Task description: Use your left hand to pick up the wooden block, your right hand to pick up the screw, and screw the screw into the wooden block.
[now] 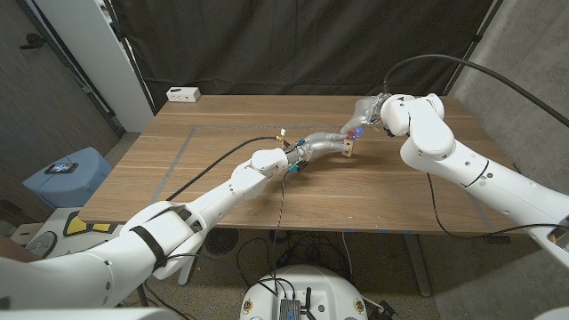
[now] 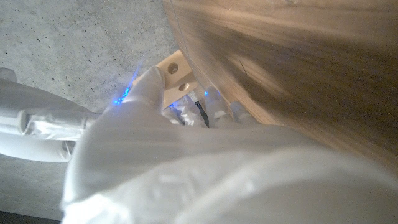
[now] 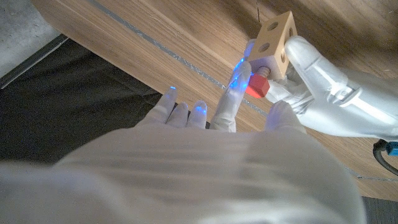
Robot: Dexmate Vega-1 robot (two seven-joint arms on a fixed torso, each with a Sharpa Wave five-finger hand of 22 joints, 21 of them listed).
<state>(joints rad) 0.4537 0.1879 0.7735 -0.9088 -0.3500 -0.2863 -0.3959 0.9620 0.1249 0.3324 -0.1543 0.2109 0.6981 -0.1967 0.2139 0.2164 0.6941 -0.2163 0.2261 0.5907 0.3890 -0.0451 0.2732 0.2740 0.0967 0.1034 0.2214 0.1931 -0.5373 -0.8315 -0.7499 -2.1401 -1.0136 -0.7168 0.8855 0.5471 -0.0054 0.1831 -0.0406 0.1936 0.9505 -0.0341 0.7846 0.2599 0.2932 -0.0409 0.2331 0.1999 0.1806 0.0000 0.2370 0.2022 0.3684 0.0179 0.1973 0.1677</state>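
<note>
The small wooden block (image 1: 348,148) with round holes is held just above the table's middle by my left hand (image 1: 318,142), whose fingers wrap its side. In the left wrist view the block (image 2: 176,71) shows two holes past my left hand (image 2: 140,118). My right hand (image 1: 369,114) reaches in from the far side. In the right wrist view my right hand (image 3: 230,124) has a finger against the red-headed screw (image 3: 257,86), the thumb clear of it. The screw's shank points into a hole of the block (image 3: 277,32), which my left hand (image 3: 329,93) grips from beside.
A white box (image 1: 183,93) sits at the table's far left corner. A black cable (image 1: 209,163) runs over the table along my left arm. A grey tape line (image 1: 180,160) marks the wood on the left. A blue stool (image 1: 64,178) stands beside the table.
</note>
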